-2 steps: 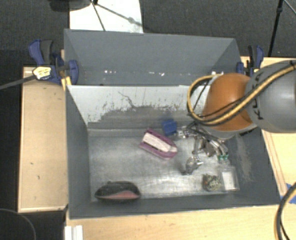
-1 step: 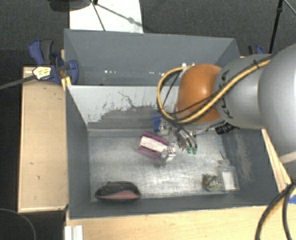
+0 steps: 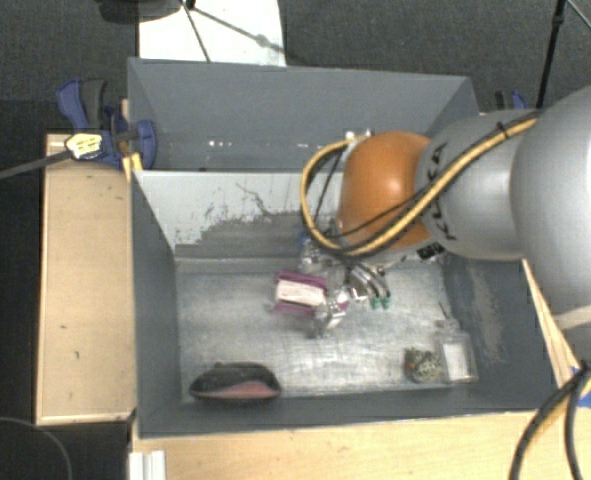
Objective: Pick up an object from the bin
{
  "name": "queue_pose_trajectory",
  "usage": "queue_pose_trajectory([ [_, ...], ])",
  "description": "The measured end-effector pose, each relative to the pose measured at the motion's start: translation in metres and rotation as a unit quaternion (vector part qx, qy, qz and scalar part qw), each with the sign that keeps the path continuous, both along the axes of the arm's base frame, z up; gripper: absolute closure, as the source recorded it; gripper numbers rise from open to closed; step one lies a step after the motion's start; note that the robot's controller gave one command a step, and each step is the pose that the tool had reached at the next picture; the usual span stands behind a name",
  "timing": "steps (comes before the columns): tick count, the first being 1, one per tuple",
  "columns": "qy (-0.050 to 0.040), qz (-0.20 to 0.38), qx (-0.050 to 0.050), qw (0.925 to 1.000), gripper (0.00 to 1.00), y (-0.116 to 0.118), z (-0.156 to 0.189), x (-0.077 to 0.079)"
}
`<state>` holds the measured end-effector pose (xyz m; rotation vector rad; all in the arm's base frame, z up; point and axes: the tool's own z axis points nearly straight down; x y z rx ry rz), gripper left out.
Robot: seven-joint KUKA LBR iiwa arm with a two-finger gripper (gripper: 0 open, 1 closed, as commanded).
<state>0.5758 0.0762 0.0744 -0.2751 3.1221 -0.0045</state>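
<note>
Although the gripper (image 3: 343, 300) is near the centre of the grey metal bin (image 3: 155, 298), whether it is released or clenched cannot be told. A small white and purple box-like packet (image 3: 300, 292) lies just beside it, at its 9 o'clock. The packet is judged light, stiff and rather slippery; its flat opposite sides should be taken. Bare floor is left around it; a dark oval object (image 3: 235, 382) at 7 o'clock and a greenish lump (image 3: 424, 365) at 4 o'clock lie well apart.

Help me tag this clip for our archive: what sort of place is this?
Probably a robotics lab or test cell: a large robot arm reaches into a grey metal bin holding small loose things like a pink-and-white box, and cables trail across the dark floor.
</note>
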Motion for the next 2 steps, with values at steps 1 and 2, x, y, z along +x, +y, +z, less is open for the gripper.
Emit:
queue_pose_trajectory([
  [1, 0.0049, 0.001, 0.0, 1.0, 1.0, 0.001, 0.0, -0.002],
  [2, -0.0011, 0.041, 0.001, 0.9991, 1.0, -0.021, 0.151, 0.011],
])
